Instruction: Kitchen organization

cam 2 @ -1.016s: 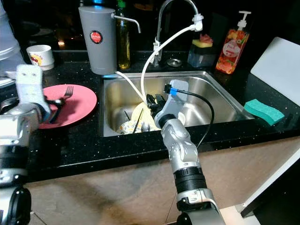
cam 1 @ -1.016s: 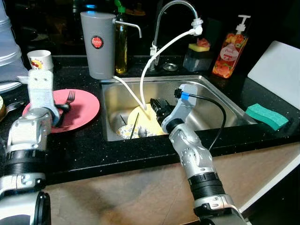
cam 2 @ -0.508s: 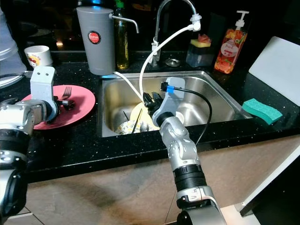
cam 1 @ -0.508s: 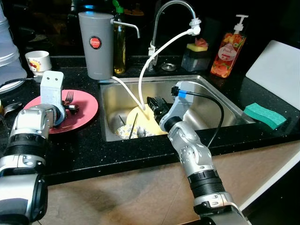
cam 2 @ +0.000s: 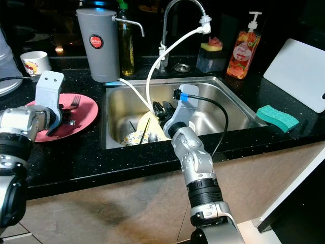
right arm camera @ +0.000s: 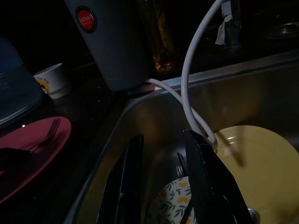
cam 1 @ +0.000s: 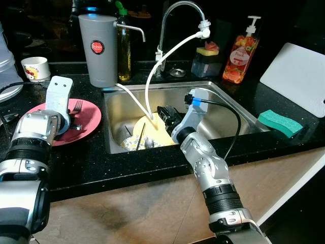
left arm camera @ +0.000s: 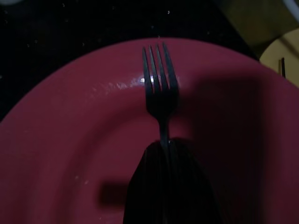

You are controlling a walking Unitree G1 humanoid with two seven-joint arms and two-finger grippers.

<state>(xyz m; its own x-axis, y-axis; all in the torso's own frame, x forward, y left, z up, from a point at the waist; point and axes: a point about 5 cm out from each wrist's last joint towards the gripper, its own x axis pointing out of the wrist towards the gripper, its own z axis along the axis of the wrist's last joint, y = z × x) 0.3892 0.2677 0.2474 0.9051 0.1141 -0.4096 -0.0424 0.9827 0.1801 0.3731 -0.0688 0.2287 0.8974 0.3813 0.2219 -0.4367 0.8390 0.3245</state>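
fork gripped on the red plate, dishes waiting in the sink

fork (left arm camera: 160,88) lies at the left of the head views on the red plate (cam 1: 94,119), which sits on the black tabletop (cam 1: 96,165) just beside the sink (cam 1: 228,114). the left claw (left arm camera: 167,145) is closed on the fork's handle, with the tines pointing away from it and resting low over the plate's surface. the fork is light, stiff and thin, and its smooth metal could slip or swivel between the fingers; the hold on the narrow handle close behind the neck looks fair, though a grip nearer mid-handle would likely steady it better.

the right claw (right arm camera: 163,186) hangs inside the sink with its fingers parted a moderate way and nothing between them. below it, at the centre of the head views, lie a yellow plate (cam 1: 157,133) and a small flowered dish (right arm camera: 170,207) with what seems to be cutlery across them. a white hose (cam 1: 162,58) from the faucet (cam 1: 175,20) drops into the basin right beside the claw's fingers and could snag. the plates are probably hard, breakable and perhaps wet, so the rim is the likely place to pinch.

a grey canister (cam 1: 99,48) stands in the upper left, a soap bottle (cam 1: 241,48) in the upper right, and a green sponge (cam 1: 280,123) at the right.
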